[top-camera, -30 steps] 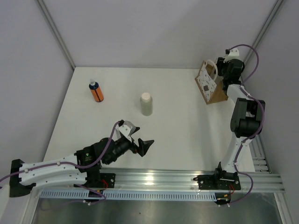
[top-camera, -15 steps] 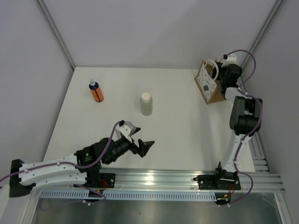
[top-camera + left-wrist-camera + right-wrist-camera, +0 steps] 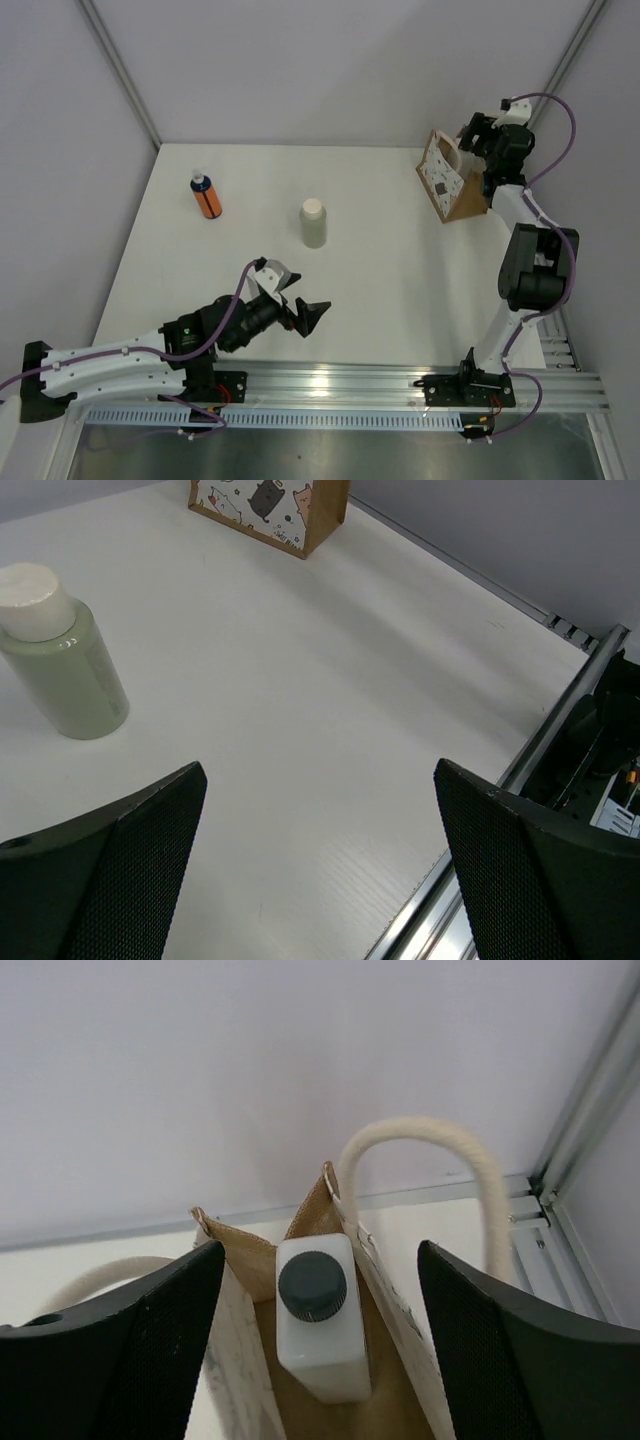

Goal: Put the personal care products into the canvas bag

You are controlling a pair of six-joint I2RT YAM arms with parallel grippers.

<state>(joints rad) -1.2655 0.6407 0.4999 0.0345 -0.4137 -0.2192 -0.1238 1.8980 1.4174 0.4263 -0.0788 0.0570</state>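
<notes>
Already a white, dark-capped bottle (image 3: pixel 318 1325) sits inside the canvas bag (image 3: pixel 250 1250) at the counter's (image 3: pixel 300 680) far right corner, with the right hand (image 3: pixel 472 133) hanging wide open above it. The left hand (image 3: pixel 318 780), also spread wide, faces the cream bottle (image 3: pixel 65 670) — presumably next; the orange bottle (image 3: pixel 206 198) stands farther left.

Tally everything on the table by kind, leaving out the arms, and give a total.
Bags: 1, the canvas bag
Bottles: 3, the cream bottle, the orange bottle, and the white bottle with a dark cap inside the bag
Total: 4
</notes>
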